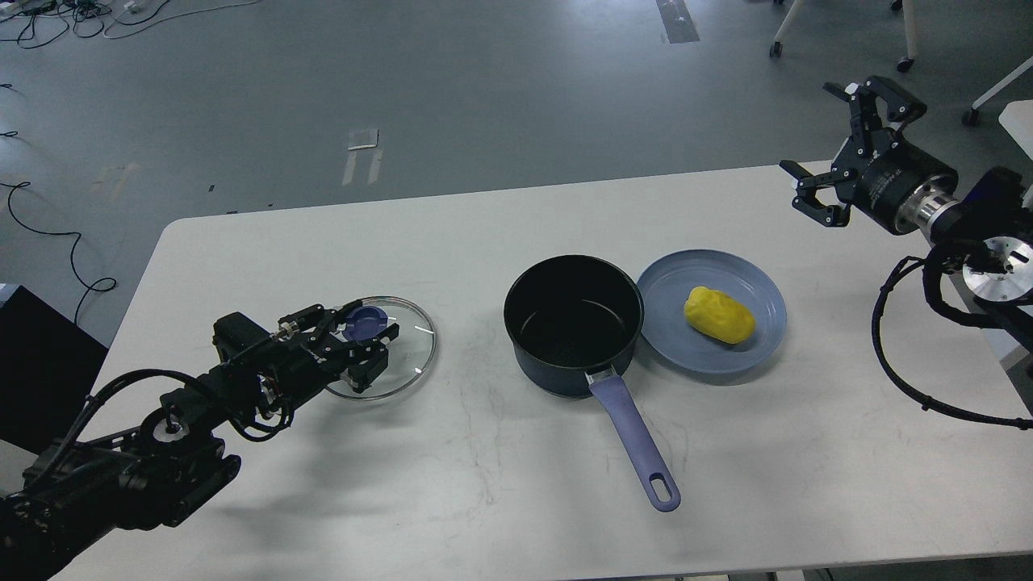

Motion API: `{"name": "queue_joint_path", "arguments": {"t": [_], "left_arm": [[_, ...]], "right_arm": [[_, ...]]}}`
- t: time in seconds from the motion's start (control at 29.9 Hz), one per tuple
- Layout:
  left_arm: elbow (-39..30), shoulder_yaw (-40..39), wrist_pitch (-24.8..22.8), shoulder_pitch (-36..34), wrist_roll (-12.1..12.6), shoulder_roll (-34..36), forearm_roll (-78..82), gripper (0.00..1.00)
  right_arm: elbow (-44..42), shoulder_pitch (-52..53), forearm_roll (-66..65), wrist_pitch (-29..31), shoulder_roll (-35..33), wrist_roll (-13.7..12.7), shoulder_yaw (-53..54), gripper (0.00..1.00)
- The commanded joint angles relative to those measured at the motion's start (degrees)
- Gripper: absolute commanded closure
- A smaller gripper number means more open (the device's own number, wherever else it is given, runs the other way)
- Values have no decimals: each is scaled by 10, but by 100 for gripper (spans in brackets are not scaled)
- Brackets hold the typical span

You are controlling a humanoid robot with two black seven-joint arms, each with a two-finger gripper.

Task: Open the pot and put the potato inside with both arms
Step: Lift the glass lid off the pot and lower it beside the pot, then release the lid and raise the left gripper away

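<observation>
Beside the open pot (574, 324), potato (719, 315) lies on plate (763, 284), seemingly unobstructed.

White surface (500, 484) carrying an open pot (574, 323); glass lid (387, 347) well left of pot, plate (714, 311) touching pot's right.

Lab: grey floor (500, 89), loose cables (48, 234), white table (323, 234).

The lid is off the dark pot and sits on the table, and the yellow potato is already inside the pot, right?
Not quite. The head view shows the round glass lid off the dark saucepan and on the white table, but the lumpy yellow potato lies on the shallow light-blue plate beside the saucepan, which is empty.
</observation>
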Motion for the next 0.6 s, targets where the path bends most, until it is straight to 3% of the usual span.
{"name": "queue_joint_path", "arguments": {"t": [0.0, 0.07, 0.4, 0.57], "left_arm": [[0, 0, 0, 4, 0, -7, -12, 22], [0, 0, 0, 13, 0, -11, -30, 3], [-4, -5, 0, 4, 0, -10, -104, 2], [-8, -1, 0, -79, 0, -10, -297, 2]], "right_arm": [[0, -2, 1, 0, 0, -1, 0, 0], [0, -2, 1, 0, 0, 0, 1, 0], [4, 14, -5, 4, -21, 0, -1, 0], [16, 58, -85, 9, -59, 2, -43, 0]]}}
